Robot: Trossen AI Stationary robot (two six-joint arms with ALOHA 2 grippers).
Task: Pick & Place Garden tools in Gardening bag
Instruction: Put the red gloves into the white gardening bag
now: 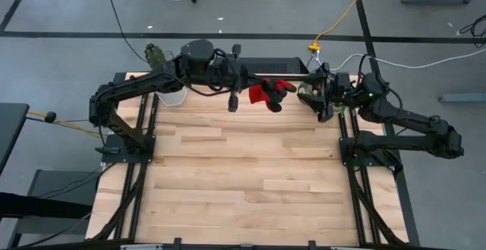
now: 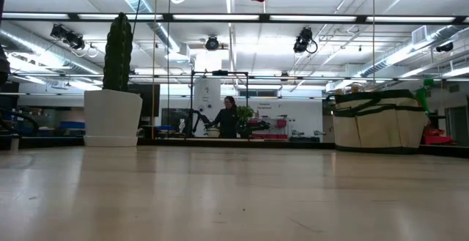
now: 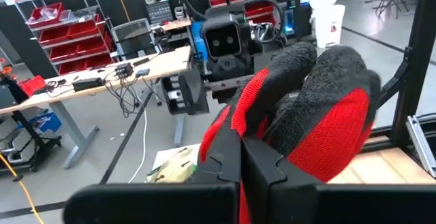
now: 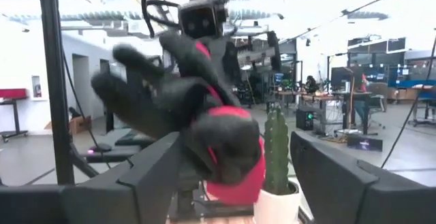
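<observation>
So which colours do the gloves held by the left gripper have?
The gloves are red and dark grey, clearest in the left wrist view; the left gripper pinches them.

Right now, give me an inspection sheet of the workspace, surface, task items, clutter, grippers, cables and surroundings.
Surface: wooden table, middle and near part bare.
Job's things: red gloves held in the air above the far edge; gardening bag at the far right corner, something green sticking out at its right side.
Clutter: white pot with cactus at the far left corner.
Grippers: left gripper shut on the red gloves; right gripper open, by the bag, facing the gloves.
Cables: yellow cable and dark cables on the floor beyond the table.
Surroundings: a person far off behind the table; shelves with red bins.
</observation>
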